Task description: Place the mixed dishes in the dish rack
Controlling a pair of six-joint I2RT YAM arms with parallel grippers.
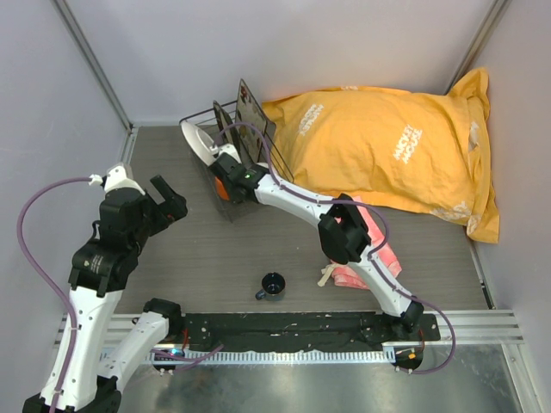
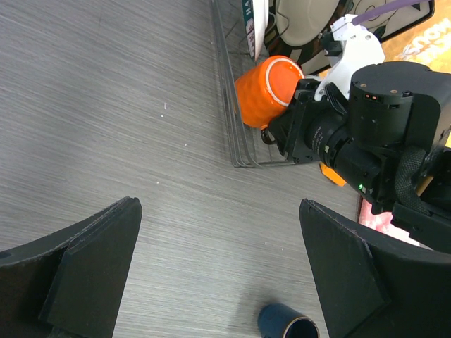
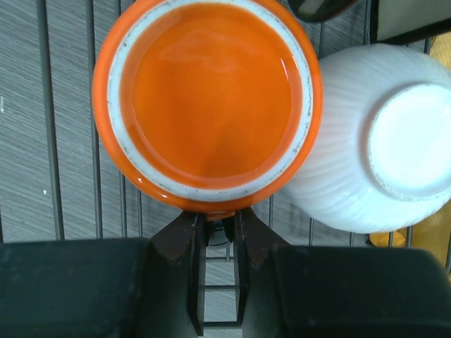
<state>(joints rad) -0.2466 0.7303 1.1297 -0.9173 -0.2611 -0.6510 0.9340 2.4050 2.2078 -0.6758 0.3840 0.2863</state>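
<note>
The orange mug [image 3: 206, 98] fills the right wrist view base-on, over the wires of the dish rack [image 3: 67, 176]. My right gripper [image 3: 220, 215] is shut on the mug's handle. A white bowl [image 3: 380, 141] lies upside down right beside the mug. From above, the rack [image 1: 219, 110] holds a white plate [image 1: 200, 142] and a square dark tray [image 1: 254, 116] on edge, with the right gripper [image 1: 228, 176] and mug [image 1: 221, 190] at its near end. The small dark-blue cup [image 1: 273, 286] stands on the table, also low in the left wrist view [image 2: 285, 325]. My left gripper [image 2: 218, 274] hangs open and empty above the table, left of the rack.
A big yellow bag [image 1: 387, 146] lies behind and right of the rack. A pink cloth [image 1: 374, 254] sits under the right arm's forearm. Grey walls close in on both sides. The arms' mounting rail [image 1: 301, 331] runs along the near edge.
</note>
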